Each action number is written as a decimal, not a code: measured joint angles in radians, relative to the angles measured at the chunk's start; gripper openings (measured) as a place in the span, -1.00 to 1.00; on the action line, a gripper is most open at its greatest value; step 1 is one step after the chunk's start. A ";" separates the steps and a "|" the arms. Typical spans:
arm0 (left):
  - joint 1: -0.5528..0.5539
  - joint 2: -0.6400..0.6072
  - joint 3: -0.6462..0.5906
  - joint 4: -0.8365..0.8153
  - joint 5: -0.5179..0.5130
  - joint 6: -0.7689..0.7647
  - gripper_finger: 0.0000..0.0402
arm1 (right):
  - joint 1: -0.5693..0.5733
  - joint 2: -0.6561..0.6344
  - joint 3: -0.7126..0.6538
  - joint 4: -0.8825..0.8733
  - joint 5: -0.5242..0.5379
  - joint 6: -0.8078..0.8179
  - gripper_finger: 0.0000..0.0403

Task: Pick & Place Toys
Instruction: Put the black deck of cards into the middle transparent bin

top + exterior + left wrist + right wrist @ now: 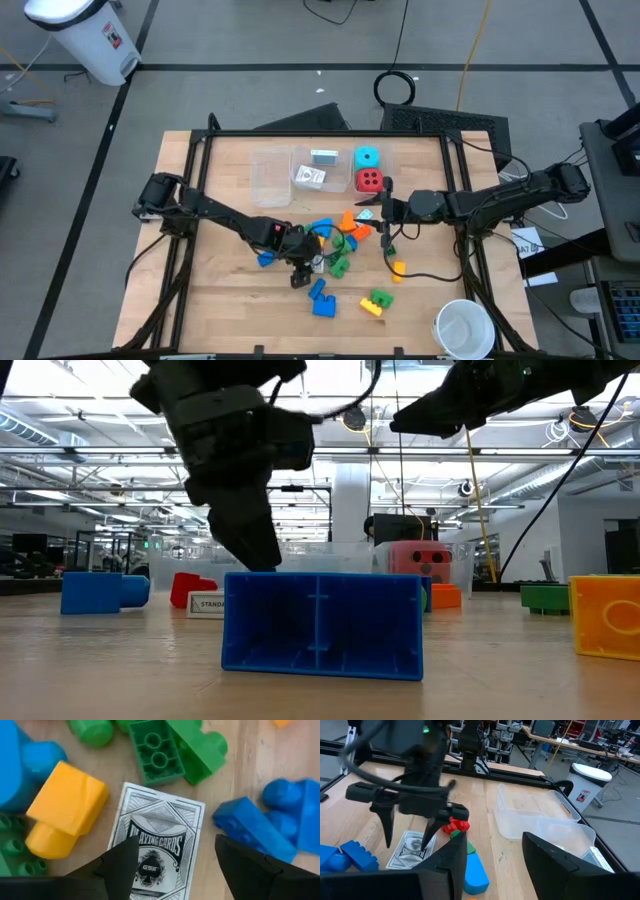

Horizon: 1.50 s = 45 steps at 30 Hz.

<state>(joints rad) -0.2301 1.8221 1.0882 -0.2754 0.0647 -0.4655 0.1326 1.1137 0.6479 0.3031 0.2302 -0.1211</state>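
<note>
Two spread fingers of the left end effector (pixel 172 870) straddle the card pack (pixel 157 845), lying flat on the counter (pixel 230 300) among bricks; closing may skid it (thin, flat); the right end effector (pixel 492 857), also spread, hovers above.

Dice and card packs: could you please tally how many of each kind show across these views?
Dice: 2 (cyan die, red die)
Card packs: 3 (teal card pack, white card pack, playing cards pack)
Total: 5
</note>
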 joint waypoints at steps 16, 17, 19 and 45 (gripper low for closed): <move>0.067 0.000 -0.001 -0.013 0.097 -0.058 0.32 | 0.000 0.000 0.000 -0.001 0.000 -0.004 -0.21; 0.067 0.000 -0.001 -0.019 0.091 -0.098 0.34 | 0.000 0.000 0.000 0.000 0.000 -0.004 -0.21; 0.053 -0.001 -0.001 -0.022 0.064 -0.170 0.39 | 0.000 0.000 0.000 -0.001 0.000 -0.004 -0.21; -0.085 -0.023 -0.001 0.069 -0.318 -0.060 0.75 | -0.001 0.000 0.000 -0.002 0.002 -0.004 -0.21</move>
<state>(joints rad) -0.3156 1.7996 1.0874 -0.2065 -0.2533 -0.5259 0.1318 1.1137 0.6479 0.3016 0.2325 -0.1249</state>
